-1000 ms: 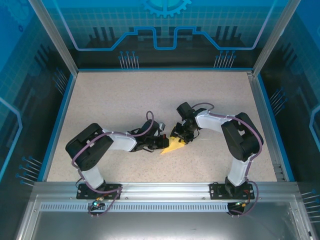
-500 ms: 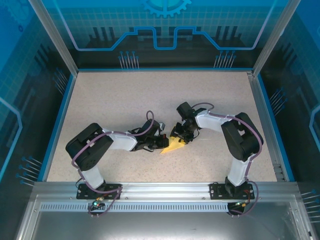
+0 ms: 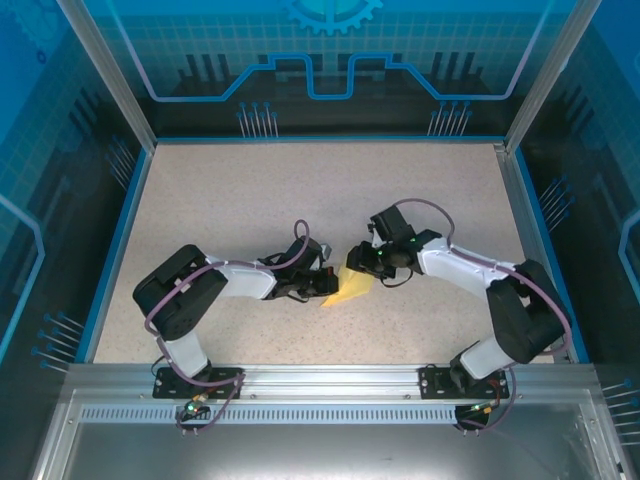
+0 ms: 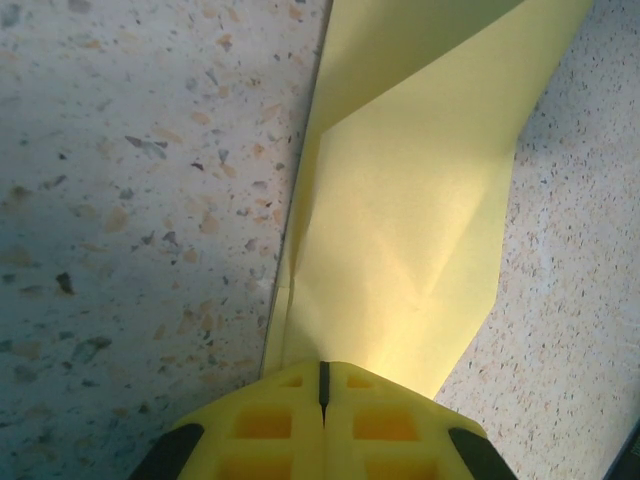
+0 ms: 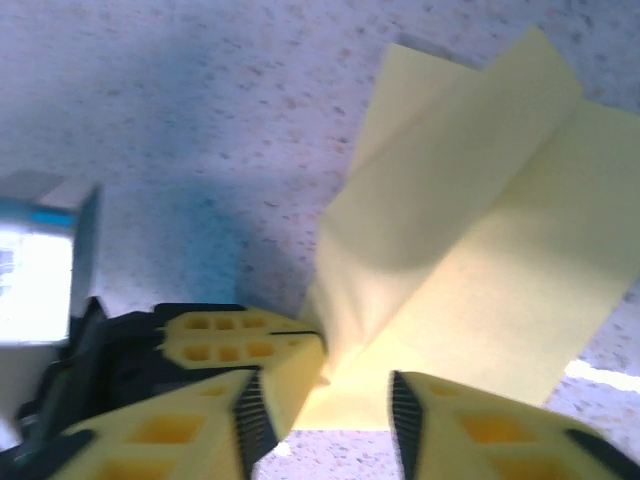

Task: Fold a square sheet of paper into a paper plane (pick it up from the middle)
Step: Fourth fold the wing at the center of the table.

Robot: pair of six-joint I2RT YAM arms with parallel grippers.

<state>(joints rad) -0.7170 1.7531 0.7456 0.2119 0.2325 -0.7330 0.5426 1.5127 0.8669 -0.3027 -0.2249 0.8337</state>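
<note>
You can read no words or numbers here; the blue back wall bears a gear emblem.

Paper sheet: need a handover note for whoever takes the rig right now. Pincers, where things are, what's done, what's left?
Left pincer: shut on one end of the square sheet of paper, low over the table.
Right pincer: jaws apart at the sheet's edge, close beside the other pincer, not closed on it.
Sheet: mid-table between the two arms, partly folded, flaps and creases visible.
Done: first folds are in.
Left: the remaining folds; there is no slim dart with a centre crease and two wings yet.
</note>
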